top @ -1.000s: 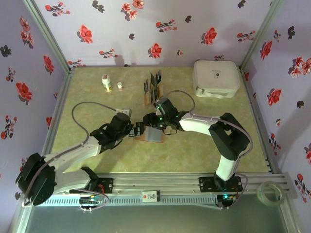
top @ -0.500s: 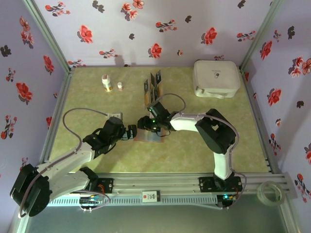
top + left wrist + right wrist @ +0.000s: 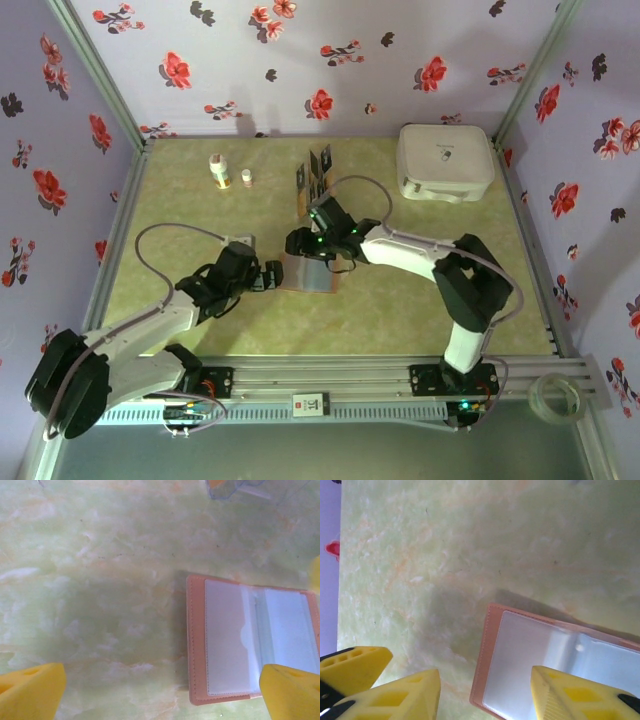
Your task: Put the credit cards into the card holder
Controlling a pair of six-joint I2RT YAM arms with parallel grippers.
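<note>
With the left gripper and right gripper both spread apart and empty, the open reddish-brown leather card holder looks unpinned and may skid if nudged.

The card holder runs off the left wrist view's right edge; the far credit cards' markings are too small.

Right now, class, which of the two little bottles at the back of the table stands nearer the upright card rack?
The shorter bottle. The taller yellow-labelled bottle beside it stands farther from the card rack.
</note>
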